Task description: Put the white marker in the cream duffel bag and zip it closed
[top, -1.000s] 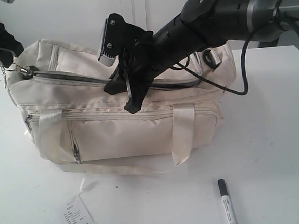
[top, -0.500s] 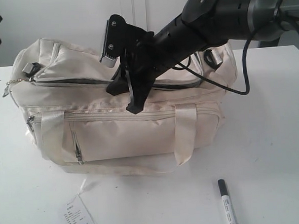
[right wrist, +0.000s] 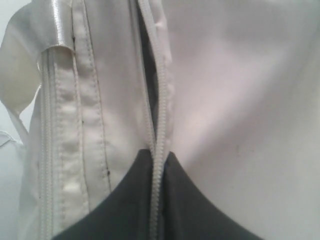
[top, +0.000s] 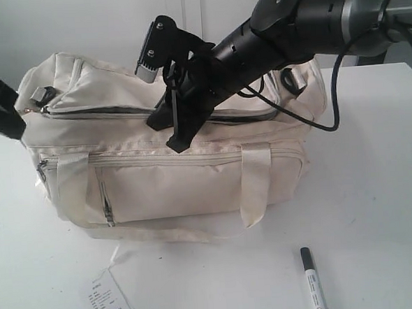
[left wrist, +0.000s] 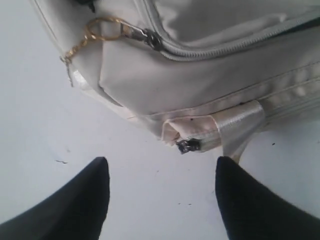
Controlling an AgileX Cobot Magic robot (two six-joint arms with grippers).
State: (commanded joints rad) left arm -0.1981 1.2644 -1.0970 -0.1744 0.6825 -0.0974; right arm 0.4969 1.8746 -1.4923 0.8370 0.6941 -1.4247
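White marker (top: 313, 288) well apart from right gripper (right wrist: 157, 165) (pinched shut on zip of cream duffel bag (top: 173, 184)); left gripper (left wrist: 161, 165) spread wide.

You won't get much to read here: the paper tag (top: 109, 305) has a barcode plus lines of print too tiny to make out, and the white marker (top: 313, 282) has unreadable dark print.
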